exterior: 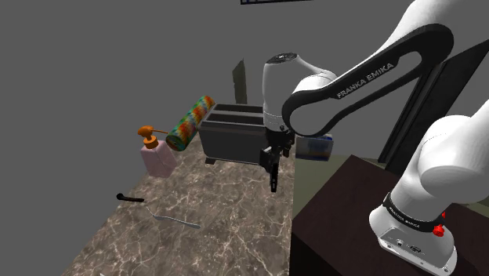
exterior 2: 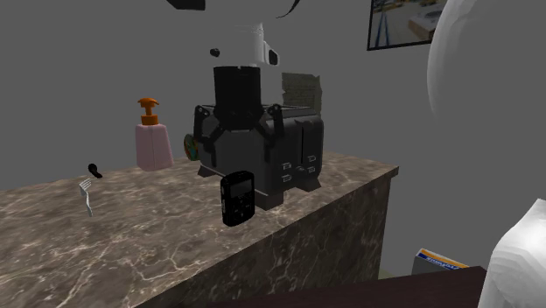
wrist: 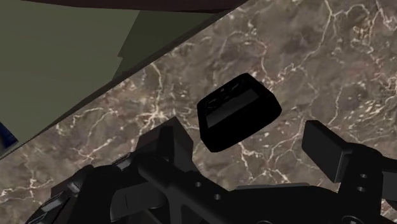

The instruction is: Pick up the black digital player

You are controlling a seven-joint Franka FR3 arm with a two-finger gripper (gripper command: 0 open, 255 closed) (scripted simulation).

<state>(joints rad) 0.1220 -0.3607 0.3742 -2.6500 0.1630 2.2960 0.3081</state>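
While my gripper [wrist: 248, 140] is wide open and holds nothing | black player [wrist: 238, 113] looks small, light, hard, slippery | I should pinch its long sides.

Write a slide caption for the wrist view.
Open black pincer flanks small black rectangular digital player without touching it, brown white-veined marble countertop beyond.

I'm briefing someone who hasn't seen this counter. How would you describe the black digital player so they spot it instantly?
On the marble counter stands a grey toaster. Beside it, near the counter's edge, is the black digital player. It is a small slab with a screen, unlike the pink soap bottle and fork.
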